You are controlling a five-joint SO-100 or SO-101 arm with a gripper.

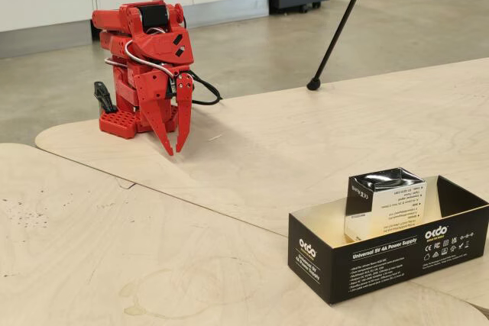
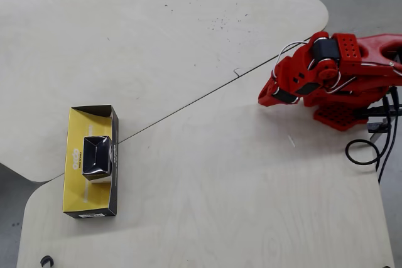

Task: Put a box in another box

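Black box [image 1: 397,253] holding white carton [image 1: 390,204], fingers [image 1: 174,124] seemingly parted

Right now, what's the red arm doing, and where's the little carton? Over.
Gripper empty, folded back at its base, jaws slightly apart. Small white carton standing inside the long black box. Nothing in the way.

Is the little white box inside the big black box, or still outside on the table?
Inside. The small white carton stands upright between the black box walls.
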